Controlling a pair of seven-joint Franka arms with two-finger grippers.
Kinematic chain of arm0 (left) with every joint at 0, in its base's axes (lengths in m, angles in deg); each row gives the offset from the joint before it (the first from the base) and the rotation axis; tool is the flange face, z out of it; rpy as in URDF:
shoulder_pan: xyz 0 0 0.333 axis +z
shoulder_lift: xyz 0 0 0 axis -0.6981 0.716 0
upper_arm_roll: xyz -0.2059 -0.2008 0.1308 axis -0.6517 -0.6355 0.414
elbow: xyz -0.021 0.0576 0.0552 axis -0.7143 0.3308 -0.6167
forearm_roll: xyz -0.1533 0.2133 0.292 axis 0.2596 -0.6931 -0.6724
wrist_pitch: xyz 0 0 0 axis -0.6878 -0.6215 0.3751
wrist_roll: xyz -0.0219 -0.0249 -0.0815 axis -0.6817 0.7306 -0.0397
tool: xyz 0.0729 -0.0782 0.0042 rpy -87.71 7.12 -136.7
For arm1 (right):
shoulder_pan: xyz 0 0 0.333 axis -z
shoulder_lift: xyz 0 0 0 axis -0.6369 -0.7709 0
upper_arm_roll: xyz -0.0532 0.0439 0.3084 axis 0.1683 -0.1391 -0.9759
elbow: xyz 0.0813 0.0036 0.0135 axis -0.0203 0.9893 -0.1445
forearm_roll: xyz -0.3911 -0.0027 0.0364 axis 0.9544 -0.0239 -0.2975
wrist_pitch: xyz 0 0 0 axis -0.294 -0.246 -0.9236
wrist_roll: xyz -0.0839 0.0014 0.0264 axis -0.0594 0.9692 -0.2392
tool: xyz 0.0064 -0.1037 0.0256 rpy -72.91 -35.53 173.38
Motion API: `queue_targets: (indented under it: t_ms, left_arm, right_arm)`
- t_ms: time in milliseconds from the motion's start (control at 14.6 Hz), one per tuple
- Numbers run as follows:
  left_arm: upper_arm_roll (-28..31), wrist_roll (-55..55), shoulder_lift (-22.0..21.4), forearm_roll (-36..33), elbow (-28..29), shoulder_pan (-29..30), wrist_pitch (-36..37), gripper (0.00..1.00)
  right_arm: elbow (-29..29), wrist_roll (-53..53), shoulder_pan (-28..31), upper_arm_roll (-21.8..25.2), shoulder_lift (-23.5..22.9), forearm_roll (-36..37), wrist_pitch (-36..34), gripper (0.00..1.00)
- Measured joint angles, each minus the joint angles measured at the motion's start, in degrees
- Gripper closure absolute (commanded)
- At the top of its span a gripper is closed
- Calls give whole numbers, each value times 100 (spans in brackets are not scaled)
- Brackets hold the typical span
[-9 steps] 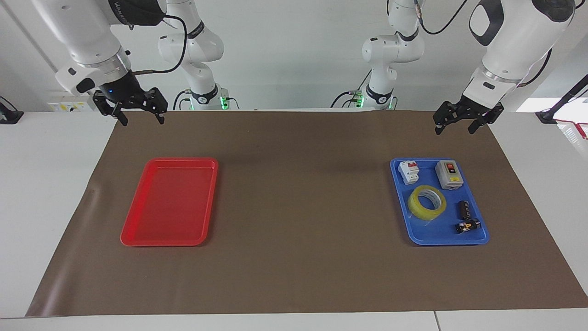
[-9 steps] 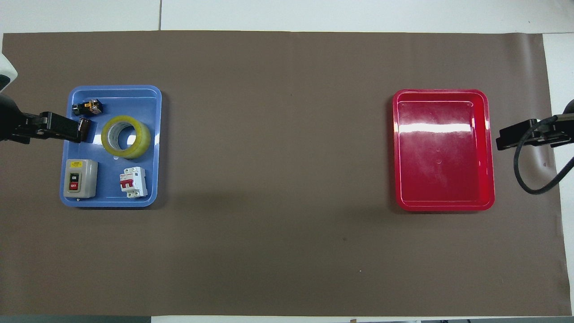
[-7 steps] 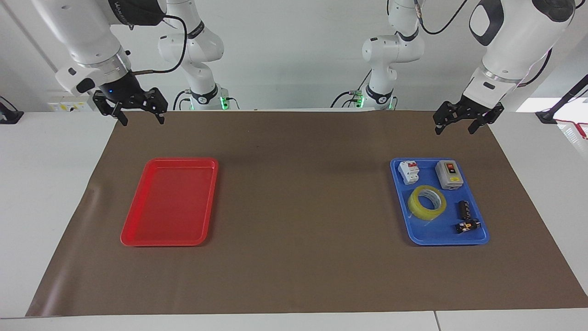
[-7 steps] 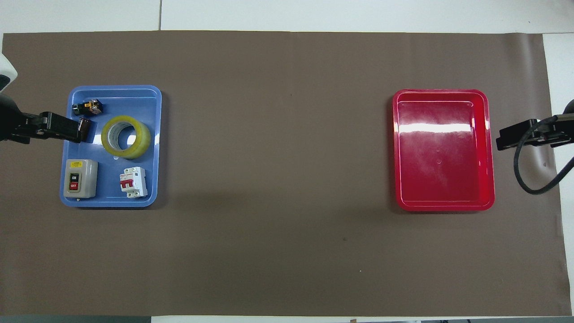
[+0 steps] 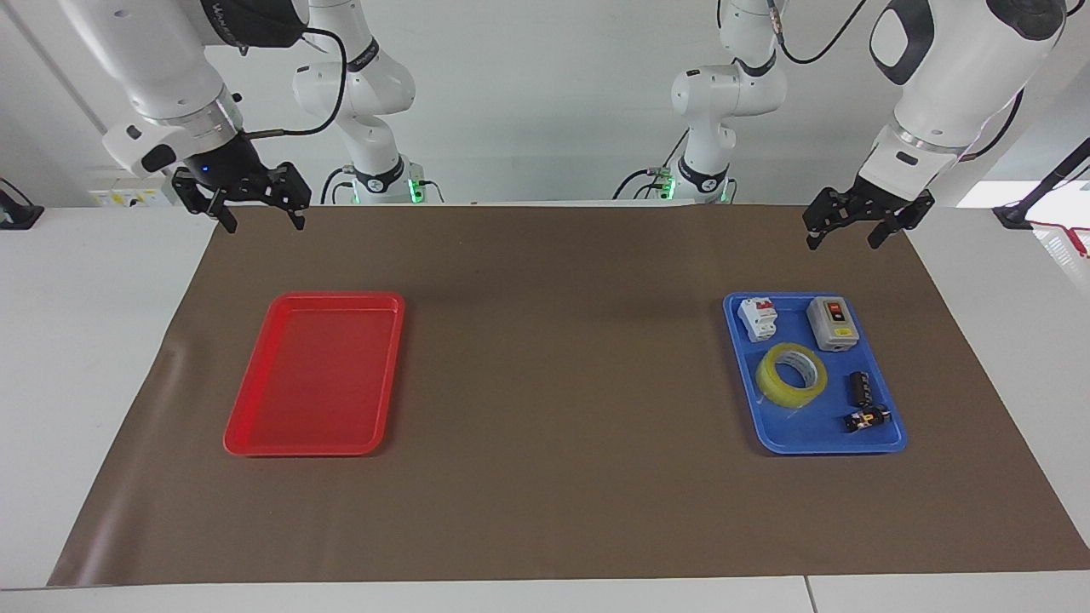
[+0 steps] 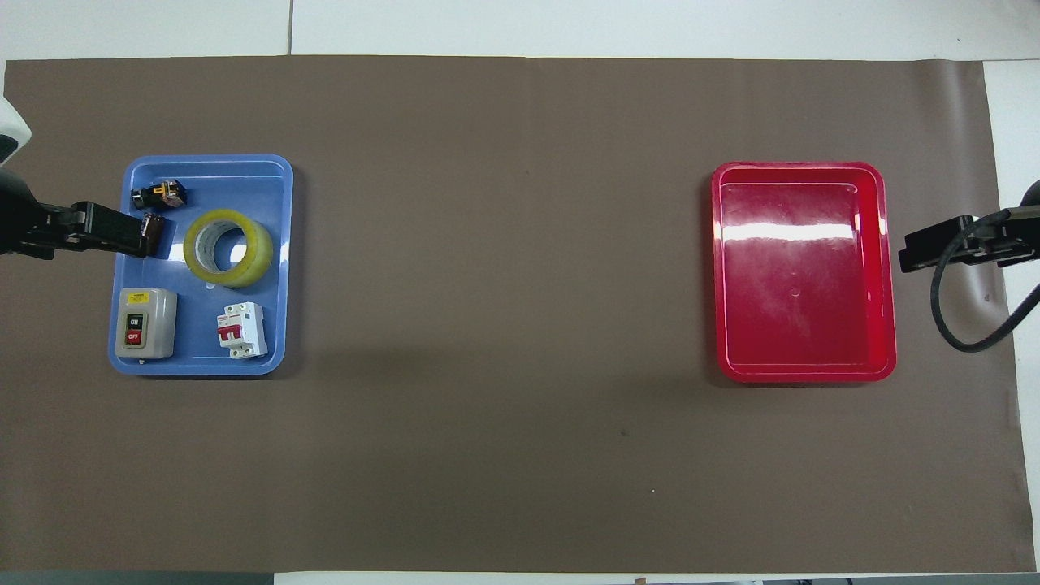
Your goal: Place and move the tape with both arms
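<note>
Looking at the tape, you see it lies flat in the blue tray, down below the left end effector, whose fingers are apart. It looks light, stiff and slick, so pinch its wall. The right end effector waits, fingers apart.

A brown paper sheet is seen spread over the white table. Toward the left arm's end, a blue plastic tray is laid, in which a ring-shaped roll of translucent yellow tape, a grey on/off switch box, a white circuit breaker with red levers and a small black part are held. A shiny red plastic tray is placed toward the right arm's end.
</note>
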Motion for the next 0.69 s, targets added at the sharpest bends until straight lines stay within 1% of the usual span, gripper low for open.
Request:
queue_targets:
  t_ms: [206, 412, 686]
  left_arm:
    - [37, 0, 68, 0, 69, 112, -377, 0]
    - [66, -10, 250, 0, 459, 277, -1096, 0]
    - [75, -13, 927, 0, 760, 446, -1959, 0]
  right_arm:
    - [0, 0, 0, 0, 0, 0, 0, 0]
    - [0, 0, 0, 0, 0, 0, 0, 0]
    - [0, 0, 0, 0, 0, 0, 0, 0]
